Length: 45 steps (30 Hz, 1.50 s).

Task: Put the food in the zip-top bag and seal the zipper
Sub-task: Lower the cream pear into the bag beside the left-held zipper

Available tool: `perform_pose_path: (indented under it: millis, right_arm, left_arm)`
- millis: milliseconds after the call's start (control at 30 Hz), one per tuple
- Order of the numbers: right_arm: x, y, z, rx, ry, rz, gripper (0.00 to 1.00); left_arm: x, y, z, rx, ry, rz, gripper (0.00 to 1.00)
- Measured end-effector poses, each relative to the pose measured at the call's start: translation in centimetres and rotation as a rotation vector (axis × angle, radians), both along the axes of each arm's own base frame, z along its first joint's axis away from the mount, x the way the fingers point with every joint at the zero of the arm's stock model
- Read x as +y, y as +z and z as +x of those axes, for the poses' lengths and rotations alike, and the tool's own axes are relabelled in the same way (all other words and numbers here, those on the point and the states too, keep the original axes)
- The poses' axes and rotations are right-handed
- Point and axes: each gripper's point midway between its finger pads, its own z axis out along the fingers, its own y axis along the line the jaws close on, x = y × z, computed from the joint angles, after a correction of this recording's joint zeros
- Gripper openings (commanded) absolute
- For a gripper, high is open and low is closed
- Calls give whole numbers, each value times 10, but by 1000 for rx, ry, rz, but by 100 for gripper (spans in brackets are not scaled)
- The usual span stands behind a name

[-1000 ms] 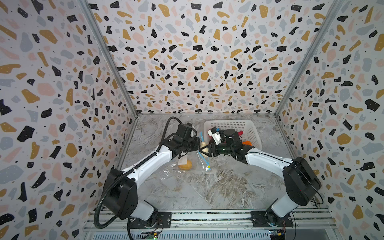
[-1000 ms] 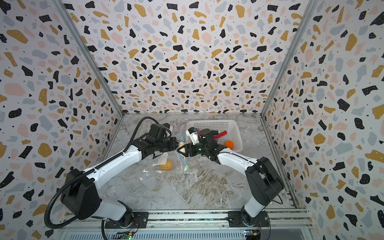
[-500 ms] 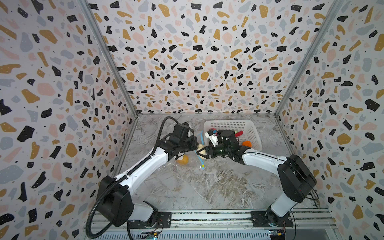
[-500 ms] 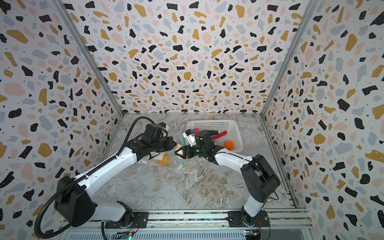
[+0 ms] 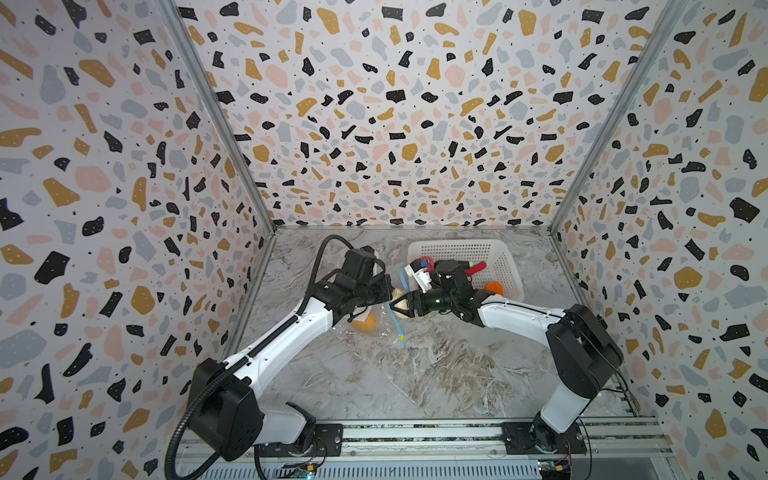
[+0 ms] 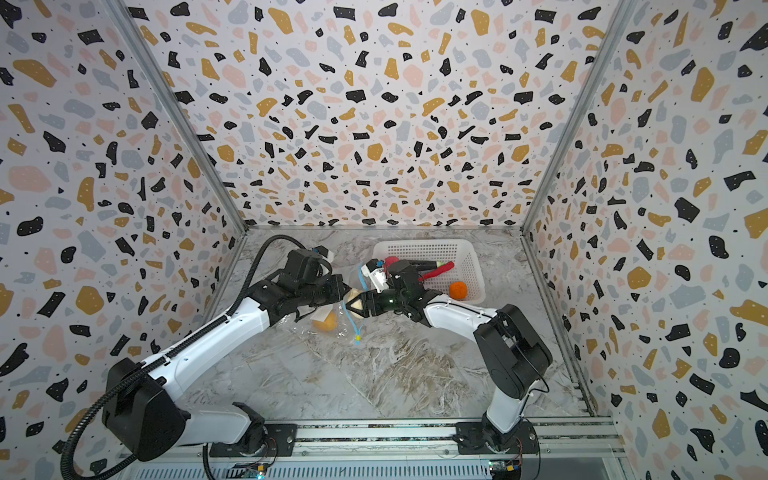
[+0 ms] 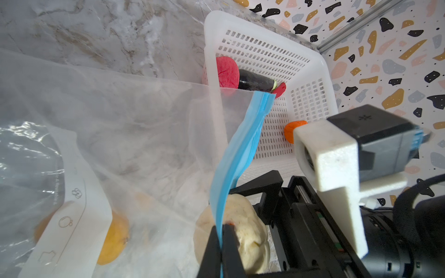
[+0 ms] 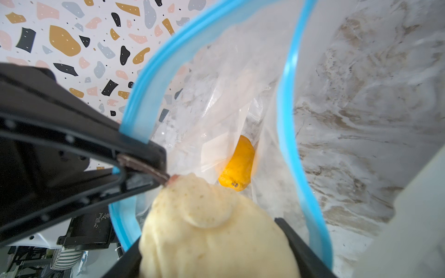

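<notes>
Overhead, in both top views, the right gripper (image 5: 401, 308) clasps the cream ball (image 5: 397, 296), facing the left gripper (image 5: 389, 290). Left wrist: left jaws pinch the zipper (image 7: 240, 149). Right wrist: the zip-top bag (image 8: 216, 96) gapes straight ahead of the ball.

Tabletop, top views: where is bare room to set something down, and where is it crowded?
Free: marble tabletop, near half, between the zip-top bag and the front rail. Crowded: centre, where left gripper and right gripper meet at the bag's mouth beside the white basket.
</notes>
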Motion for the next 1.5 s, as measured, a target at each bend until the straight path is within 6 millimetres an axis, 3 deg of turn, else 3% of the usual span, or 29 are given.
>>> perform_pose_path:
  millis: [233,533,1100,1500]
  right_arm:
    - [3,-6,4,22,-1,-28,45]
    - [16,-10,15,24,4,-83,46]
    - [12,-17,18,19,-2,-117,49]
    - [6,-16,11,9,18,-133,83]
  left_arm:
    - [0,-2,0,13,15,-17,0]
    - [-12,9,0,0,-12,-98,0]
    - [-16,14,2,-2,-2,-135,0]
    - [-16,15,2,0,5,-140,0]
